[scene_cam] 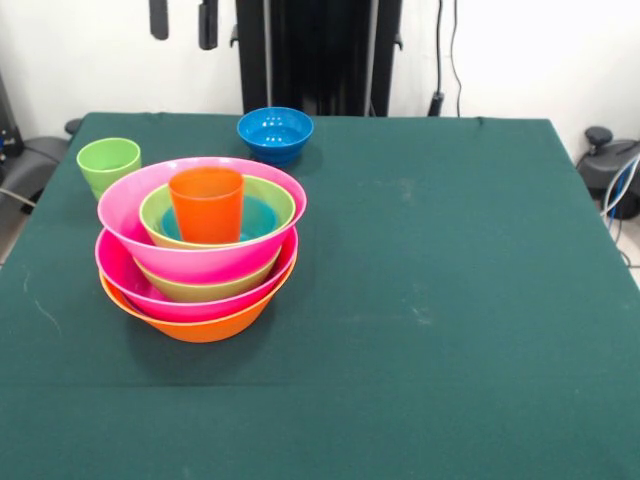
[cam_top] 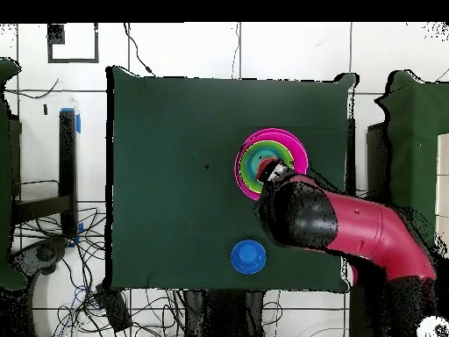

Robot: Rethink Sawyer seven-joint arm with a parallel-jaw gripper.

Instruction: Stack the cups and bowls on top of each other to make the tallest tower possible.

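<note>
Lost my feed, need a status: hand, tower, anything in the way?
Hand raised above the table, holding nothing. Tower standing, orange cup on top. Green cup and blue bowl loose behind it. Nothing in the way.

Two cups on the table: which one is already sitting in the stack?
The orange-red cup: it stands upright inside the nested bowls at the top of the tower. The light green cup stands alone on the green table, beside the pile and behind it.
</note>
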